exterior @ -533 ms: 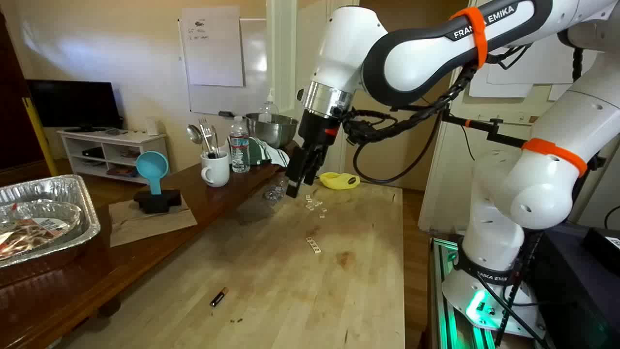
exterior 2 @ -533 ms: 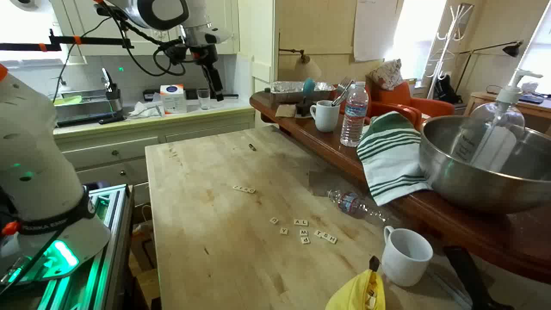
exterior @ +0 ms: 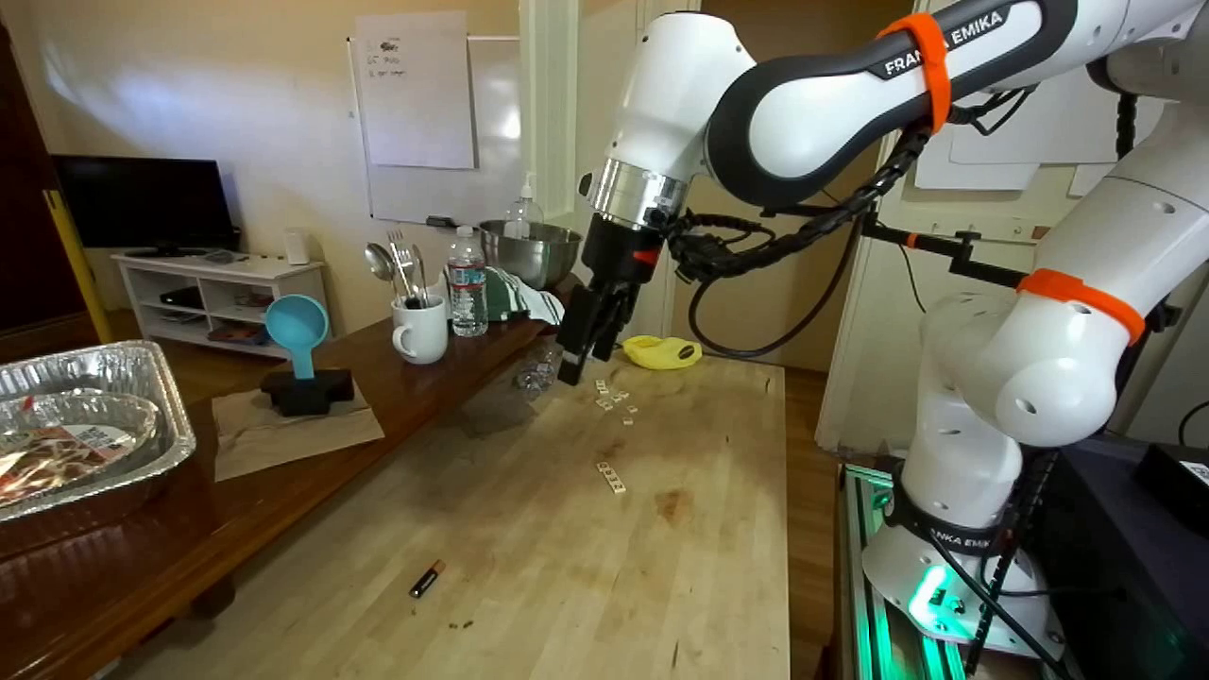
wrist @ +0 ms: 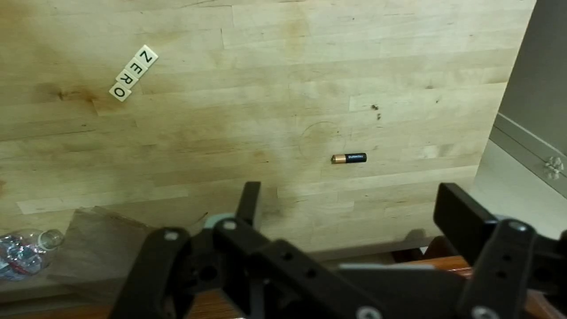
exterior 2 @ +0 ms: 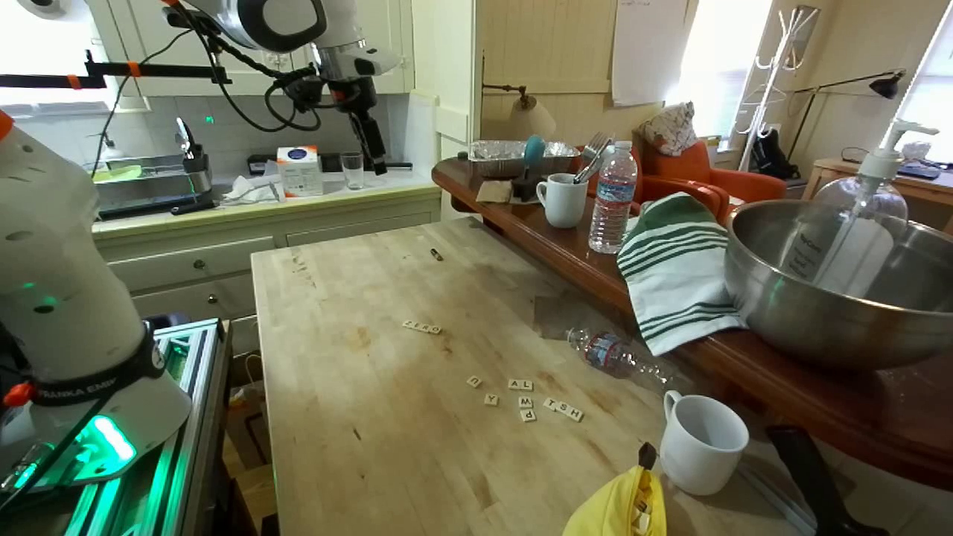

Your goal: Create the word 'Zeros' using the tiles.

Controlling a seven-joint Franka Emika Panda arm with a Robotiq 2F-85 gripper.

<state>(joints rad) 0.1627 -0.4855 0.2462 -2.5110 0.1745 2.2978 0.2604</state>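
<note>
Small pale letter tiles lie flat on the wooden table. A slanted touching row reads Z, E, R, O in the wrist view; the row also shows in both exterior views. Several loose tiles lie apart from it, among them A and L, Y, M and an S tile between T and H. They look tiny in an exterior view and are out of the wrist view. My gripper is open and empty, high above the table, near its counter side; it shows in both exterior views.
A battery lies on the table. A plastic bottle lies beside the raised dark wood counter. A white mug and a yellow pouch stand at one table end. The counter holds a steel bowl and an upright bottle.
</note>
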